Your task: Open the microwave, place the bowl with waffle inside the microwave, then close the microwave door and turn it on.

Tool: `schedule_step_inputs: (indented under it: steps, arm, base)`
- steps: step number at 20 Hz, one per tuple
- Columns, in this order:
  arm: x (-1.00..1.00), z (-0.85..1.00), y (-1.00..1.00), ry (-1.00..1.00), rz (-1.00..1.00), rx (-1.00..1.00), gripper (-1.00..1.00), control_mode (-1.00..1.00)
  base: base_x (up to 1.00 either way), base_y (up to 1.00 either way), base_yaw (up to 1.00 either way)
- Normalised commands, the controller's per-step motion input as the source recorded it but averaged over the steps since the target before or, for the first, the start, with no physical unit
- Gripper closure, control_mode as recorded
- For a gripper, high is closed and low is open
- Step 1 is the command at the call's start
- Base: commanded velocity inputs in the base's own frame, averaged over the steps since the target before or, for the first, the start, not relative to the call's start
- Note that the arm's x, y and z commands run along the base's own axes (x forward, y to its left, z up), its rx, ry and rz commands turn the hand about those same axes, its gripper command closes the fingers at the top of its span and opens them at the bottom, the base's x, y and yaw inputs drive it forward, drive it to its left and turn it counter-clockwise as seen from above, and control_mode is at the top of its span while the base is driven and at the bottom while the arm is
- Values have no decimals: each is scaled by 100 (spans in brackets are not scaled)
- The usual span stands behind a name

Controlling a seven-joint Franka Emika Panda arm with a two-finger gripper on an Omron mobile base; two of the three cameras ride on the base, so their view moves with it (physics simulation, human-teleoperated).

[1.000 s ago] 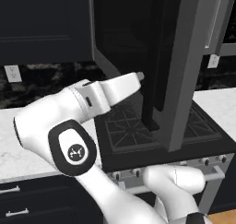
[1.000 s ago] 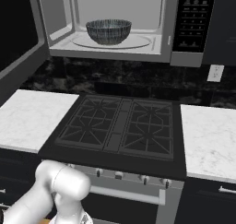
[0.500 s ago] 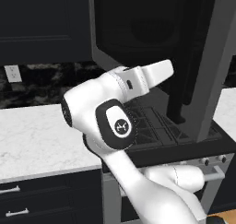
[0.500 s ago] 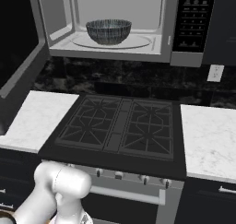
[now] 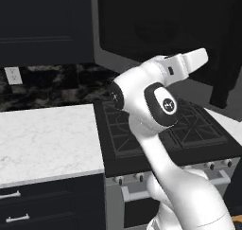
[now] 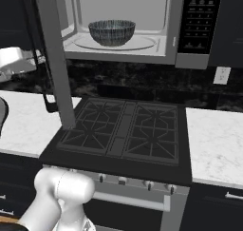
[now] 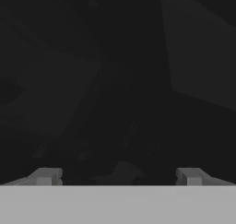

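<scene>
On the left of the right base view, the white forearm is reaching in behind the microwave door (image 6: 53,59), which is standing swung out on its hinge with its grey edge facing the camera and its black handle (image 6: 47,98) hanging low beside it. In the hand view the gripper (image 7: 118,176) is showing both fingertips (image 7: 45,176) well apart with nothing between them, facing a dark glass panel close ahead. Moving right, the bowl (image 6: 112,32) is sitting on the white turntable (image 6: 115,43) inside the open microwave (image 6: 142,25); whether the waffle is lying in it cannot be told from here. Further right is the control panel (image 6: 198,18), dark with small buttons.

So the placing step looks done and the door-closing step is in hand. The next move probably calls for pressing the outer face of the door and sweeping it shut toward the cavity, then reaching across to the control panel.
</scene>
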Motion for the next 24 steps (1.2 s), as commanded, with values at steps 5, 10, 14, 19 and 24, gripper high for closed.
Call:
schedule_step_inputs:
  steps: [5, 10, 14, 19, 24]
  arm:
    - [70, 19, -82, 1, 12, 0, -100, -100]
    - [40, 23, -88, 3, 14, 6, -100, -100]
    - [58, 7, -64, 13, 19, 7, -100, -100]
    - [56, 5, -31, 16, 21, 2, -100, -100]
    - [57, 3, -21, 17, 22, 2, -100, -100]
  base:
    - [0, 0, 0]
    - [0, 0, 0]
    - [0, 0, 0]
    - [0, 0, 0]
    - [0, 0, 0]
